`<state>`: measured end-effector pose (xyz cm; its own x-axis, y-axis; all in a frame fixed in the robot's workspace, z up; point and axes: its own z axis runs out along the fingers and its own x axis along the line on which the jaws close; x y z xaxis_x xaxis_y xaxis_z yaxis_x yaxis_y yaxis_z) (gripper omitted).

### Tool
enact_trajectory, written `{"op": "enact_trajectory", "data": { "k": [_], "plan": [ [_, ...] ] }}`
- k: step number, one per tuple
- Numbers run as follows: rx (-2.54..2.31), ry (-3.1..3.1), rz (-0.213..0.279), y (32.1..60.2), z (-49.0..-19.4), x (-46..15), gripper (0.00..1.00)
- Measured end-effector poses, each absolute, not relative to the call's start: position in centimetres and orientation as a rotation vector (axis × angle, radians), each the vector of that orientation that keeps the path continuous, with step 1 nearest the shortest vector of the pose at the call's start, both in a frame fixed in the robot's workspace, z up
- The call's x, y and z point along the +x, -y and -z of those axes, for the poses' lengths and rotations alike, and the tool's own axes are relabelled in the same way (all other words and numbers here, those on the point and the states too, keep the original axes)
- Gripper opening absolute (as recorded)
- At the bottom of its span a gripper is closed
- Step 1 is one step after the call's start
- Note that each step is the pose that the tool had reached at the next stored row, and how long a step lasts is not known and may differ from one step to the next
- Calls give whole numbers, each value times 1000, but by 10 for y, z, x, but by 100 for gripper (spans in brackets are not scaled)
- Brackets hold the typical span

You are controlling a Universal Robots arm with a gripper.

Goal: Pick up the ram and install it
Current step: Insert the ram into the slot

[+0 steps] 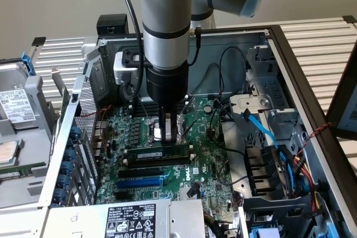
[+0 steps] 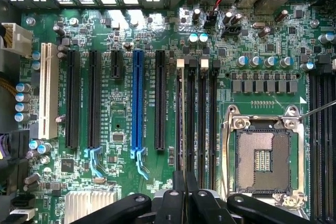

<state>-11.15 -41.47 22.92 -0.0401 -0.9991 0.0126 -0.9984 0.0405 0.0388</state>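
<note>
The ram [image 1: 150,154] is a green stick with a white label. It stands on edge in the memory slot nearest the long black and blue expansion slots, level along its length. My gripper [image 1: 167,137] comes straight down onto its top edge, a little toward the exterior view's right of its middle, with the fingers closed on that edge. In the wrist view the gripper [image 2: 184,182] has its black fingers drawn close together over the outermost of the memory slots [image 2: 203,119], whose white end clips [image 2: 181,62] stand at the far end.
The open CPU socket [image 2: 262,158] lies just beside the memory slots. The blue expansion slot [image 2: 137,98] and black ones run parallel to them. Loose cables [image 1: 262,132], a drive cage [image 1: 273,87] and the case wall [image 1: 301,82] crowd the exterior view's right. A power supply [image 1: 139,218] sits in front.
</note>
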Motion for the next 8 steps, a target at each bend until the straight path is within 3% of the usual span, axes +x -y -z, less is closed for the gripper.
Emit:
{"op": "enact_trajectory", "data": {
  "k": [8],
  "plan": [
    [2145, 2234, 42, 415, -229, -112, 12]
  ]
}}
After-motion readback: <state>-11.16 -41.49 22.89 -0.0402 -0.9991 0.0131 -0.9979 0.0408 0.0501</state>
